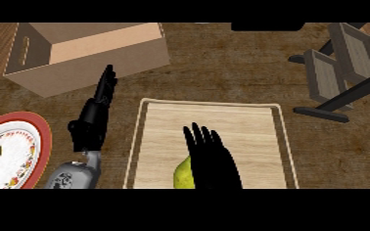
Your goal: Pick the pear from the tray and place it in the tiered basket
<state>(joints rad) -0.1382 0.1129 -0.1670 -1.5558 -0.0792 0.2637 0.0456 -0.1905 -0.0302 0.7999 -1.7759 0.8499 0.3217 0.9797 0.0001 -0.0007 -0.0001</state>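
right hand [215, 161] flat over the tray [282, 127], fingers straight | pear [183, 174] peeking out just left of the fingers | left hand [94, 115] open, fingertips near the cardboard box [86, 49] | tiered basket [339, 68] way off right | plate [25, 147] far left

Yellow-green pear [182, 174] on tray [209, 108], perhaps upright

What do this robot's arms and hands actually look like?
Both hands are matte black with long, slim fingers. The left hand joins a grey forearm with dark speckled markings near the wrist. The right hand shows only as black; its forearm is out of view.
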